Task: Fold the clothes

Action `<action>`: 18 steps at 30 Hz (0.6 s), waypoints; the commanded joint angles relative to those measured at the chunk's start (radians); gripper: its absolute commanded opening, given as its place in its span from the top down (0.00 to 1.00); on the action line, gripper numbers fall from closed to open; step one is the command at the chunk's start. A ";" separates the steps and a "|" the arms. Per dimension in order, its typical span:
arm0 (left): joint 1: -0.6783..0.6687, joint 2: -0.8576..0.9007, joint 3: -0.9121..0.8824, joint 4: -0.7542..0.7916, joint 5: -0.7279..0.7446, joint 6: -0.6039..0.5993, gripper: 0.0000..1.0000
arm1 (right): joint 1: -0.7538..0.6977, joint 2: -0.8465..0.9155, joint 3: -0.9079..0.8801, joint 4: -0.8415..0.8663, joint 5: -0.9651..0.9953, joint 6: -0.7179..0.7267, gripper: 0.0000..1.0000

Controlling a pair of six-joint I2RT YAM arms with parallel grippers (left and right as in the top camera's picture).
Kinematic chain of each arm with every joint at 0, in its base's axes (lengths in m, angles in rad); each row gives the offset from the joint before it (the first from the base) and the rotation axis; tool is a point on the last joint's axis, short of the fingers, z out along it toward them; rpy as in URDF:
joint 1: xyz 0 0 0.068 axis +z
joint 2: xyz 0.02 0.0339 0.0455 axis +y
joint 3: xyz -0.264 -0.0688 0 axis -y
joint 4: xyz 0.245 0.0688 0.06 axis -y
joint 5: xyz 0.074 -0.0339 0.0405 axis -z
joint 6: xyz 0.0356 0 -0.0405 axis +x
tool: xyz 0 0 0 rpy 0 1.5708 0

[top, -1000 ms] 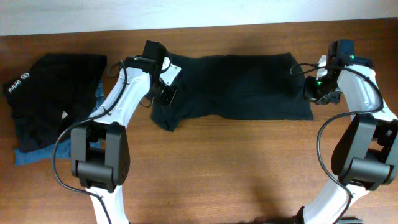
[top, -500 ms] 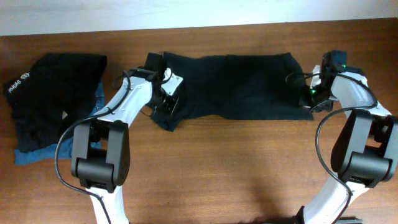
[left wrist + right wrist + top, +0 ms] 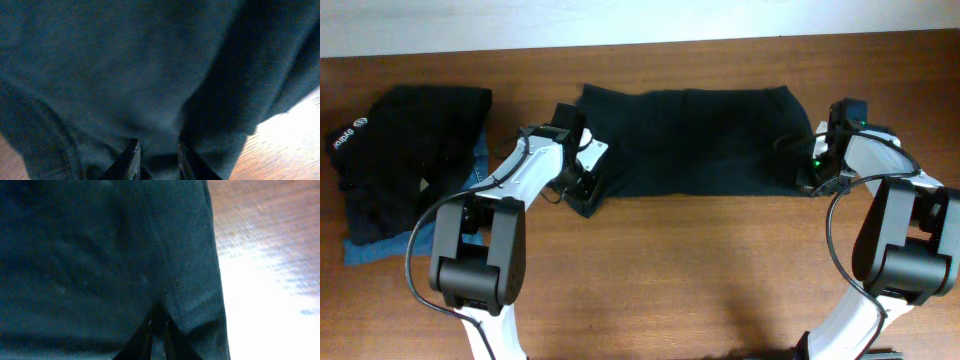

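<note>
Both grippers have drawn back toward the robot since a second ago, and the shirt (image 3: 700,140) now lies as a straighter band between them. The left gripper (image 3: 157,162) pinches a fold with its fingers narrowly apart, dark wrinkled cloth spreading ahead and to both sides. The right gripper (image 3: 156,341) is clenched almost fully on the stitched hem, with bare table (image 3: 260,280) just right of its fingers and a pile (image 3: 410,150) well off past the left fingers.
</note>
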 commanded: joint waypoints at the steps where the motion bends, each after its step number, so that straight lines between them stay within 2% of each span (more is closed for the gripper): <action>1: 0.055 0.010 -0.053 -0.027 -0.093 -0.007 0.75 | -0.024 0.027 -0.050 -0.039 0.139 0.006 0.86; 7: 0.116 0.010 -0.055 -0.048 -0.085 -0.043 0.75 | -0.058 0.027 -0.050 -0.082 0.139 0.016 0.81; 14: 0.124 0.010 -0.055 -0.060 -0.040 -0.043 0.76 | -0.069 0.027 -0.050 -0.092 0.138 0.016 0.81; 18: 0.124 0.009 -0.055 -0.095 -0.030 -0.043 0.82 | -0.069 0.027 -0.050 -0.114 0.139 0.016 0.81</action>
